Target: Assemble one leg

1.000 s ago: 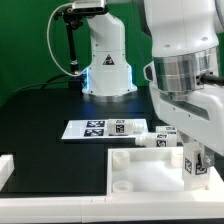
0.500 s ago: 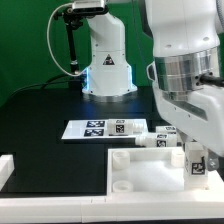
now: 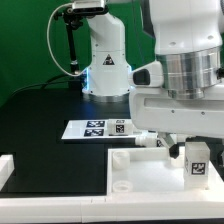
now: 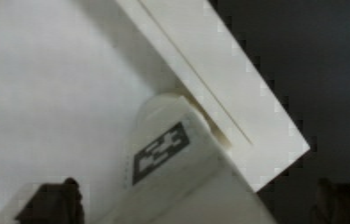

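In the exterior view you see the arm's large wrist filling the upper right, low over the white tray-like panel [image 3: 140, 172] on the black worktop [image 3: 40, 120]. The leg [image 3: 197, 158] stands at the panel's corner on the exterior view's right, its tag facing you. The marker board [image 3: 98, 127] lies just behind the panel. In the wrist view the leg [image 4: 172, 150] sits against the panel's raised rim [image 4: 225, 90], between the dark tips of the gripper [image 4: 198, 200], which are spread apart and touch nothing.
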You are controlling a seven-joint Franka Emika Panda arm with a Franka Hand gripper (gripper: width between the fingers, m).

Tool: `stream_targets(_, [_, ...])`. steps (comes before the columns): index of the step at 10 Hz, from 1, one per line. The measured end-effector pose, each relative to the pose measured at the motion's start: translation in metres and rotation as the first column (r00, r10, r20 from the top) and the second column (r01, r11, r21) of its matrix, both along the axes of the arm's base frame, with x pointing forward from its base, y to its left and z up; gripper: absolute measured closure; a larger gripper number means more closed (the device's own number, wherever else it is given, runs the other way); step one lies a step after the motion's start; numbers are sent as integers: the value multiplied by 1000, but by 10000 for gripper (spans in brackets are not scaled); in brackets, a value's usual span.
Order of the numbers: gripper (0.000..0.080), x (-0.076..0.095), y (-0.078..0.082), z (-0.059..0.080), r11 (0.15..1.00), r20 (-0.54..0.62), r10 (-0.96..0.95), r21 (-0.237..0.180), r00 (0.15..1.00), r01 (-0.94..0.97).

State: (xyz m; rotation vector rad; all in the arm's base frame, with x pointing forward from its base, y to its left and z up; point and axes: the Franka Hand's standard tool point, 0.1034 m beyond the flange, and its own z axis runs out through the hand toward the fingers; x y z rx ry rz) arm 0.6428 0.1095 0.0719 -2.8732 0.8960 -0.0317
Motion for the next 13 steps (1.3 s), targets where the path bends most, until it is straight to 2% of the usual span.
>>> stream_targets(1, [151,0,-1,0,998,8,67,-7,998,-67])
stream_targets(2, [151,1,-1,0,985,20,169,-31,985,-169])
stream_targets(3, [151,8,3,2,881,57,463,-140,885,-452])
stream_targets(4, [151,8,6,0,857,80,505,-162,859,-489])
stream_targets(5, [151,7,6,-1,866,80,490,-158,868,-474])
stream_targets(6, [281,7,6,-1,879,82,467,-153,881,-452])
stream_targets(7, [281,7,6,-1,908,85,408,-142,909,-394])
stream_targets(8, [418,7,6,-1,936,86,340,-131,936,-328])
stream_targets(9, [507,7,3,-1,947,83,306,-128,948,-294])
stream_targets(11, [507,6,-1,-2,992,78,88,-100,993,-80])
stream_targets(13, [508,5,-6,-4,980,54,-191,-44,980,193])
